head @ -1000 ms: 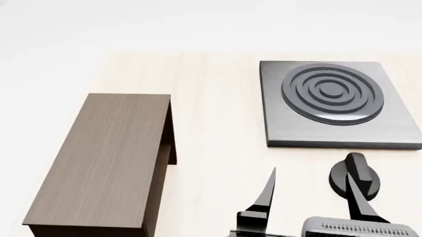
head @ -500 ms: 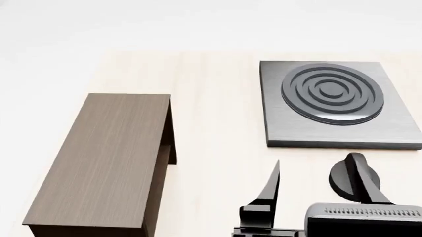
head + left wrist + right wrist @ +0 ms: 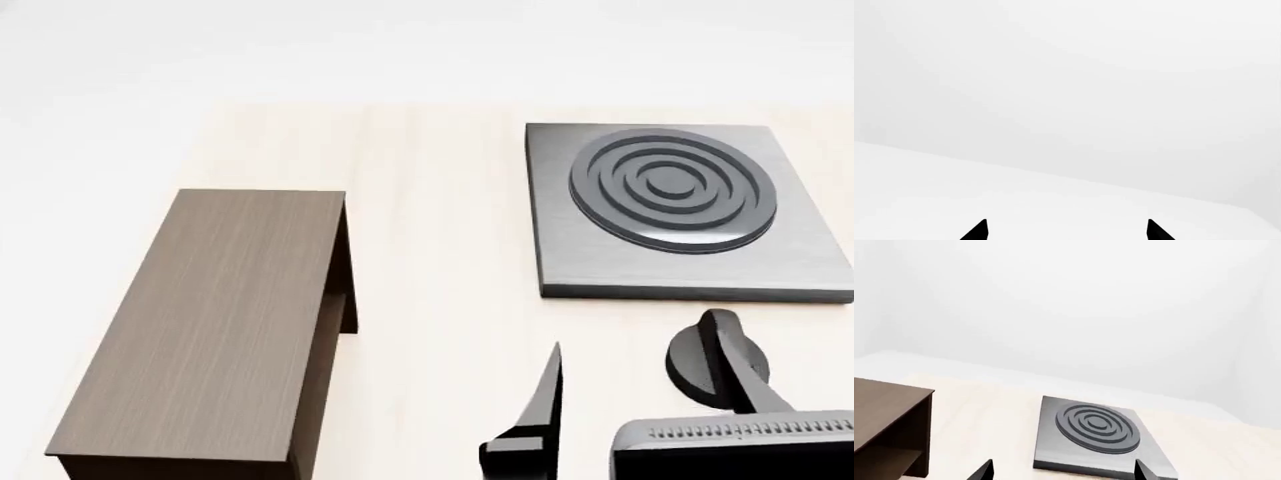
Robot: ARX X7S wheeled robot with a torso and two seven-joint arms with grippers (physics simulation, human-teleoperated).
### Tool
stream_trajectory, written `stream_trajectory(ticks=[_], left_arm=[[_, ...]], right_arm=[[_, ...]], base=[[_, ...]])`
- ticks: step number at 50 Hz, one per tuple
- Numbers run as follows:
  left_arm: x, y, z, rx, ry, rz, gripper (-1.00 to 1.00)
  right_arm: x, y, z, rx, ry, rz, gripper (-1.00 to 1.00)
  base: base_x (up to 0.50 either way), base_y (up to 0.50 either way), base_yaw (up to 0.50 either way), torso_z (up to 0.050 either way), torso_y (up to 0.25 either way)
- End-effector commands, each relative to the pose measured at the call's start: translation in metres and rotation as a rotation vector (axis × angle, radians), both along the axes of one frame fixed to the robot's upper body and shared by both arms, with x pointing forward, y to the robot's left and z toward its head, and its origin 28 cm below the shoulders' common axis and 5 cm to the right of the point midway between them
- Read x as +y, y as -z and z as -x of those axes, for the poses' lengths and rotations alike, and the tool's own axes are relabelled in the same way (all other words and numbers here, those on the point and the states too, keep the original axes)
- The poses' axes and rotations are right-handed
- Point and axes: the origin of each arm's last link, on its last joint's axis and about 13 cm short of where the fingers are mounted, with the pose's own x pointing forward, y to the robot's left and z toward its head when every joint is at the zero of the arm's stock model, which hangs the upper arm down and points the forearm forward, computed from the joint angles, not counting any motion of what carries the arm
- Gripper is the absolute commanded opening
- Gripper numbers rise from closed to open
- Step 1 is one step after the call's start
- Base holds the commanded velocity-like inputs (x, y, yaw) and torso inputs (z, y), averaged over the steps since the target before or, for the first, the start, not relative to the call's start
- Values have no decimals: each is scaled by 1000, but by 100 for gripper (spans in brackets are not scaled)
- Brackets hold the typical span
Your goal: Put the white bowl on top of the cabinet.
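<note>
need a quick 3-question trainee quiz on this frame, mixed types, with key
1. True or false: the white bowl sits on the cabinet.
2. In the head view, where does the stove plate lie relative to the cabinet? A) to its right B) to its left C) on top of it
3. Fill in: the left gripper and the right gripper are both ___.
Key: 1 false, no bowl shows in any view; 2 A; 3 open.

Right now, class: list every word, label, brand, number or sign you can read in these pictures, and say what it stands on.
None: no readable text shows in any view.
The cabinet is plain wood grain.
The stove plate bears only raised rings.
The table is unmarked.
</note>
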Motion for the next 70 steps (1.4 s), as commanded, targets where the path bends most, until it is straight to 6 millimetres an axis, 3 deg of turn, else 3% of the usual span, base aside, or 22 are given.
stream_trajectory(ticks=[1, 28, 34, 45, 54, 70], left_arm=[[0, 1, -1, 1, 2, 1, 100], [0, 1, 0, -1, -1, 2, 100], [0, 1, 1, -1, -3, 3, 100], [0, 2, 0, 0, -3, 7, 100], [0, 3, 0, 3, -1, 8, 100], [0, 3, 1, 2, -3, 11, 100]], right_arm=[[-2, -4, 5, -9, 8, -26, 100], [-5, -4, 8, -52, 15, -79, 100], [-5, -3, 4, 27, 34, 9, 100], [-29, 2, 2, 82, 179, 29, 100], [-47, -8, 9, 79, 278, 9, 100], [-57, -35, 21, 46, 334, 17, 100]], base=[[164, 0, 0, 0, 0], [103, 0, 0, 0, 0], [0, 0, 0, 0, 0], [0, 0, 0, 0, 0], [0, 0, 0, 0, 0], [0, 0, 0, 0, 0]])
